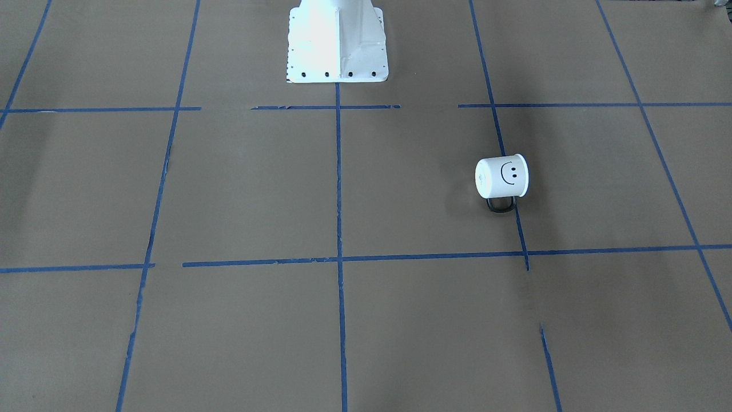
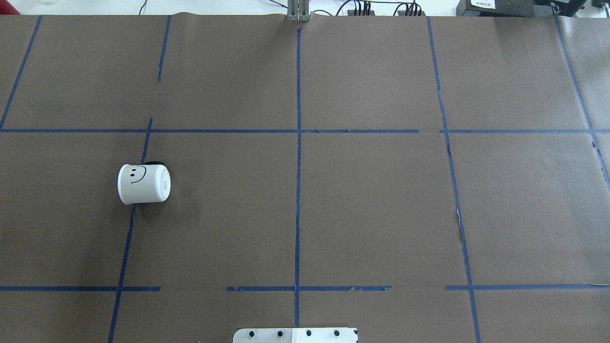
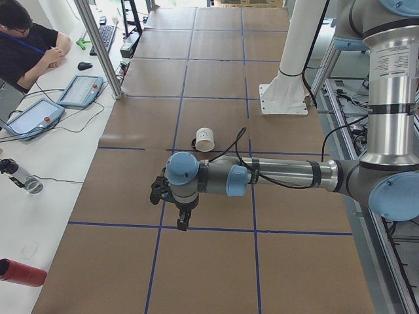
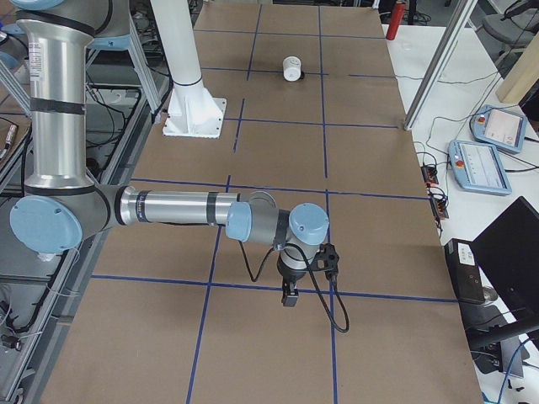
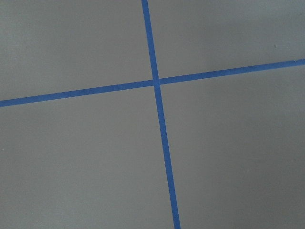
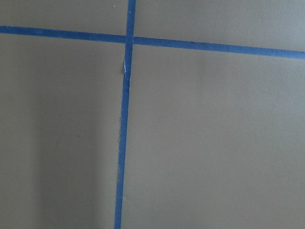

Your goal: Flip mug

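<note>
The white mug [image 1: 502, 176] with a black smiley face lies on its side on the brown paper, over a blue tape line. Its flat base points to the table's middle and its flared rim to the robot's left end. Its black loop handle [image 1: 502, 205] rests on the paper on the operators' side. The mug also shows in the overhead view [image 2: 143, 183] and both side views [image 3: 205, 139] [image 4: 292, 67]. My left gripper [image 3: 183, 219] hangs well short of the mug. My right gripper [image 4: 289, 296] is far from it. I cannot tell whether either is open or shut.
The robot's white base [image 1: 337, 43] stands at the table's middle edge. Blue tape lines grid the brown paper. A person sits at a side table with tablets [image 3: 78, 88]; a red bottle [image 3: 19, 271] stands there. Both wrist views show only paper and tape.
</note>
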Robot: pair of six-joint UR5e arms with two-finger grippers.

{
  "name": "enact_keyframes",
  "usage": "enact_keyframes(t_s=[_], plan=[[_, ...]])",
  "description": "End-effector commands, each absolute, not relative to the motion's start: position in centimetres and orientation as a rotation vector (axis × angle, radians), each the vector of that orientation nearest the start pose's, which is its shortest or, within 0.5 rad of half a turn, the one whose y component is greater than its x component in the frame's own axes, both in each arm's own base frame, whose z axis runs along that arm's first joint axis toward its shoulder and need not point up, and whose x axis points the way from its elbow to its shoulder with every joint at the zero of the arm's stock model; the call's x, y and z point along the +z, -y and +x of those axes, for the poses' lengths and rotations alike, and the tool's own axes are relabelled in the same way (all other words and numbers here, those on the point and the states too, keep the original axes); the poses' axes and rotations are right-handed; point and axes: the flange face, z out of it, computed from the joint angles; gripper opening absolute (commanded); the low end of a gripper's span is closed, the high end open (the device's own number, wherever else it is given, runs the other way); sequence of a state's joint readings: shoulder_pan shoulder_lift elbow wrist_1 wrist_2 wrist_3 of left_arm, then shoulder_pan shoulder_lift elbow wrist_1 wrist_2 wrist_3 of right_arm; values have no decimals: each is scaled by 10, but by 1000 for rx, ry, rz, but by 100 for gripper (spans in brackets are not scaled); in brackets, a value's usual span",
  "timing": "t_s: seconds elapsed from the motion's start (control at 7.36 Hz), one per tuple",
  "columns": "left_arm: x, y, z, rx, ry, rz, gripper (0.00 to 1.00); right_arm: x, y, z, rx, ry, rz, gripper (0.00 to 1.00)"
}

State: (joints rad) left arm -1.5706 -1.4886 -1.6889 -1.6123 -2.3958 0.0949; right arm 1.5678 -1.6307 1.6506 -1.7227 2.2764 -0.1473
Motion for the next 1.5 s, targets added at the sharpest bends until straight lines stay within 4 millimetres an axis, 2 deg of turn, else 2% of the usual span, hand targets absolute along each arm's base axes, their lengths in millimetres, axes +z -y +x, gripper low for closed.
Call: enact_keyframes(t_s=[0.0,0.14,0.41,0.54,0.68,0.82,0.95,1.09,1.22,1.36], plan=[[626,465,-59,135,-818,132,100,667,456,67,-97,712,-75,100],[617,470,-59,150,-822,168,100,667,456,67,-97,712,-75,100],[595,491,-58,229,-802,351,100,668,455,67,-97,712,-77,100],[579,517,-59,278,-789,472,100,667,456,67,-97,712,-75,100],[560,522,-61,328,-778,596,100,667,456,67,-97,712,-75,100],[553,520,-61,345,-774,663,100,667,456,67,-97,712,-75,100],[550,516,-61,259,-806,666,100,667,456,67,-97,712,-75,100],[539,515,-62,181,-822,708,100,667,456,67,-97,712,-75,100],[536,509,-54,75,-790,770,100,668,455,67,-97,712,-77,100],[544,500,-22,47,-850,746,100,668,455,67,-97,712,-77,100]])
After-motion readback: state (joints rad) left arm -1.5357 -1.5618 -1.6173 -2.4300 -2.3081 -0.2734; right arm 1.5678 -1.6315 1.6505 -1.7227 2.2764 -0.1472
